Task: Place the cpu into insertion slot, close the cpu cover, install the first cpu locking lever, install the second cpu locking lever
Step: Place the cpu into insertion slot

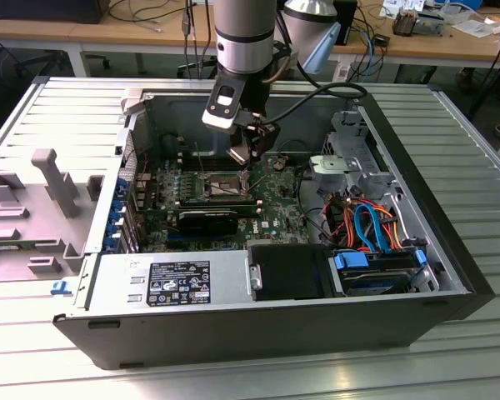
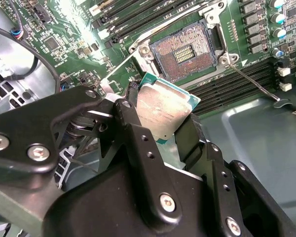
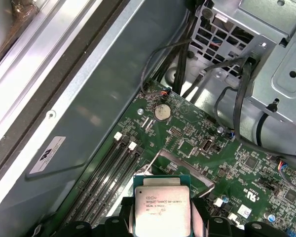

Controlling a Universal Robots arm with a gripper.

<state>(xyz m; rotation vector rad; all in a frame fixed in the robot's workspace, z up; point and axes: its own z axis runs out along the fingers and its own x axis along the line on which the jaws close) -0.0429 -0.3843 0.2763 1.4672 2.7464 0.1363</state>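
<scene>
My gripper [image 1: 248, 155] hangs inside the open computer case, shut on the cpu [image 2: 163, 109], a flat square chip with a dull silver top held by its edges between the two black fingers. The first wrist view shows the cpu [image 3: 162, 210] from above, over the green motherboard [image 3: 187, 133]. The insertion slot [image 2: 185, 52] lies open and bare just beyond the chip, its dark pin field showing. Beside the slot the cpu cover [image 2: 117, 69] stands raised on its hinge. A thin locking lever [image 2: 256, 85] sticks out to one side of the slot.
Long black memory slots [image 2: 138, 15] flank the socket. The case's grey wall [image 3: 79, 98] is close by. A metal drive cage [image 1: 350, 162] with bundled cables [image 1: 371, 221] sits at the exterior view's right, and the power supply [image 1: 175, 279] along the front.
</scene>
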